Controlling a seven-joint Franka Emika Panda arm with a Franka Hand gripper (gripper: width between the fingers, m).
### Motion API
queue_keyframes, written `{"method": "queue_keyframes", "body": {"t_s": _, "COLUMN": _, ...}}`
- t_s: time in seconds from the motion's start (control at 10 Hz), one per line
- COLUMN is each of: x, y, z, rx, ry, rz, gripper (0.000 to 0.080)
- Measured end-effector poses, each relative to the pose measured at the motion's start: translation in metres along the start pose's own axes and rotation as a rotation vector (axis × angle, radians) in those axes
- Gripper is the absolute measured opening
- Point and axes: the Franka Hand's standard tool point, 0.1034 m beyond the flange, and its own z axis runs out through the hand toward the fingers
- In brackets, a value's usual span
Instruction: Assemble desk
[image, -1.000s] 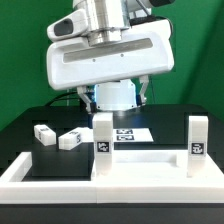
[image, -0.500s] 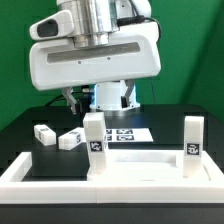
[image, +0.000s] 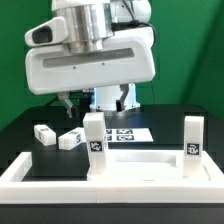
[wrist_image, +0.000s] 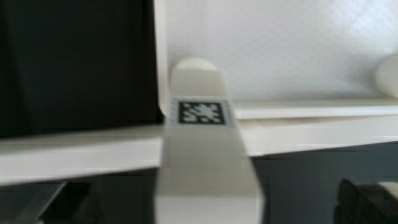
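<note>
The white desk tabletop (image: 140, 160) lies flat inside the border wall. Two tagged leg blocks stand upright on it: one towards the exterior view's left (image: 95, 135), one at the right (image: 195, 140). Two more leg blocks (image: 44, 133) (image: 70, 139) lie loose on the black table. My gripper (image: 95, 101) hangs above the left upright leg, open and empty. In the wrist view the leg (wrist_image: 201, 120) rises between my dark fingertips (wrist_image: 43, 203), apart from both; my gripper (wrist_image: 210, 206) straddles it. The tabletop (wrist_image: 285, 50) lies beyond.
The low white U-shaped border wall (image: 30, 172) runs along the front and sides of the tabletop. The marker board (image: 128, 133) lies flat behind the left leg. The arm's white base (image: 108, 98) stands at the back.
My hand has swung towards the exterior view's left and come down a little, and now hangs over the left upright leg. The upright legs and tabletop have shifted a little to the left.
</note>
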Motion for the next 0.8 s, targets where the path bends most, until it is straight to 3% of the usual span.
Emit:
{"method": "queue_keyframes", "body": {"t_s": 0.3, "x": 0.0018, "y": -0.0016, "z": -0.0003, "rx": -0.001, "ry": 0.009, "rz": -0.007, "gripper": 0.0649}}
{"method": "queue_keyframes", "body": {"t_s": 0.4, "x": 0.0019, "y": -0.0017, "z": -0.0002, "rx": 0.0, "ry": 0.009, "rz": 0.009, "gripper": 0.0518}}
{"method": "queue_keyframes", "body": {"t_s": 0.5, "x": 0.0018, "y": -0.0017, "z": -0.0001, "rx": 0.0, "ry": 0.009, "rz": 0.025, "gripper": 0.0328}}
{"method": "queue_keyframes", "body": {"t_s": 0.8, "x": 0.0017, "y": -0.0021, "z": 0.0003, "rx": 0.001, "ry": 0.008, "rz": 0.148, "gripper": 0.0282}}
